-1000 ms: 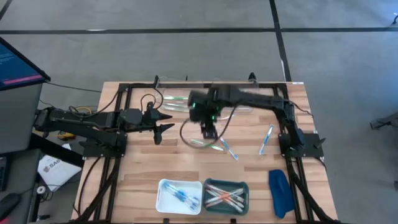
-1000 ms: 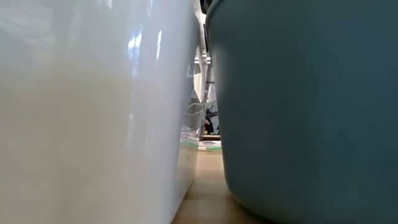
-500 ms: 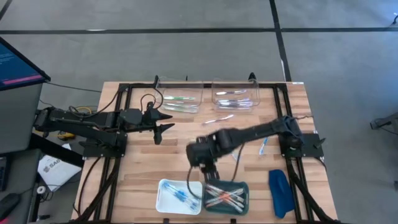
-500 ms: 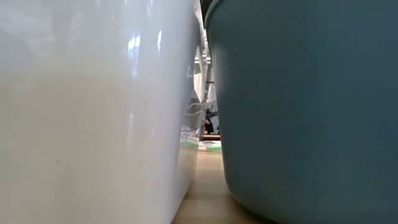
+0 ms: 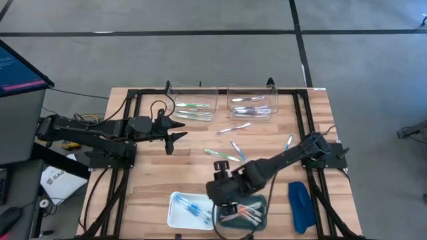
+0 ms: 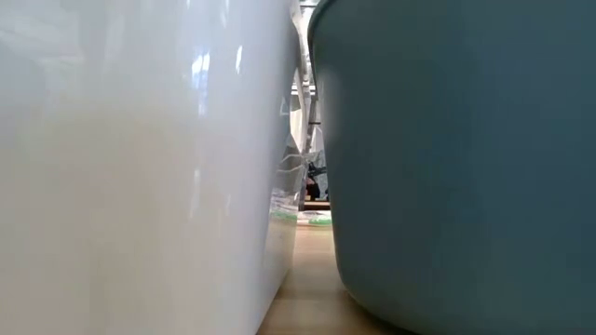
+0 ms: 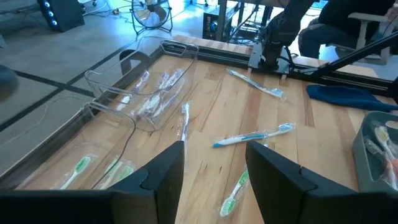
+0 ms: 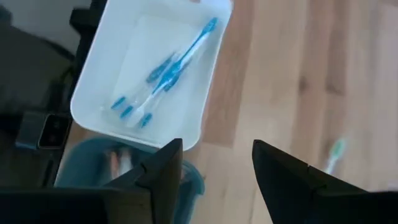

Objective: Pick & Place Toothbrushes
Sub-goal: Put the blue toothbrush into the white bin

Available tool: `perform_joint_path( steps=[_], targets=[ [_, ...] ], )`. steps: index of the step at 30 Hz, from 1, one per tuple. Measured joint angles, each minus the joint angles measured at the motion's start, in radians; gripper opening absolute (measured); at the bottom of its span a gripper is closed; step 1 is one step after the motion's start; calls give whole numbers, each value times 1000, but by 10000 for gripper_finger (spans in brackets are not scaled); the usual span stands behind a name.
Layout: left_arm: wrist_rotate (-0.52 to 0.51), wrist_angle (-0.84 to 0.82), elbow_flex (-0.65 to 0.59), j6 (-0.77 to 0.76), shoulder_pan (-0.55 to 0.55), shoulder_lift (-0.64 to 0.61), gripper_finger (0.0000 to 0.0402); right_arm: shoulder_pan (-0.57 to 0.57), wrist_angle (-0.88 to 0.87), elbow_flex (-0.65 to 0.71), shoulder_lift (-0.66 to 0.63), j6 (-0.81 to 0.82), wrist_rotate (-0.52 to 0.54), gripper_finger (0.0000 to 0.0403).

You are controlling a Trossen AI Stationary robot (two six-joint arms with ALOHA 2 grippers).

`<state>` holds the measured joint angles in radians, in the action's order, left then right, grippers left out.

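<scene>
The right gripper [image 5: 223,200] has swung from the loose toothbrushes [image 5: 225,154] mid-table to hang over the teal bin [image 5: 261,211], white tray [image 8: 118,81] just beside it. Its fingers stand apart with nothing between them. The left gripper [image 7: 214,165] waits, parted and empty.

Blue toothbrushes [image 5: 193,211] lie in the white tray [image 5: 175,215] at six o'clock, pink and white ones [image 5: 241,212] in the teal tray [image 5: 261,202] beside it. Green ones [image 5: 193,111] and clear-wrapped ones [image 5: 250,103] rest in clear bins [image 5: 213,95] at twelve o'clock. A few loose toothbrushes [image 5: 223,154] lie flat mid-table.
</scene>
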<state>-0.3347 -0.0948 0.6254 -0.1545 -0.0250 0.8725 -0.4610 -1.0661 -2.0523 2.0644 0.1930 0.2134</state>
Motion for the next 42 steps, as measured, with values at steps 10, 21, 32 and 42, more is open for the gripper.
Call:
perform_joint_path(
  steps=[10, 21, 32, 42],
  targets=[
    [0, 2, 0, 0, 0, 0, 168, -62, -156, -3, -69, 246, 357, 188],
    [0, 3, 0, 0, 0, 0, 168, -90, -466, 137, -148, 810, 702, 188],
    [0, 3, 0, 0, 0, 0, 168, -88, -409, 715, -479, 1312, 693, 188],
    [0, 8, 0, 0, 0, 0, 168, -60, 77, 1277, -840, 1480, 477, 189]
  ],
)
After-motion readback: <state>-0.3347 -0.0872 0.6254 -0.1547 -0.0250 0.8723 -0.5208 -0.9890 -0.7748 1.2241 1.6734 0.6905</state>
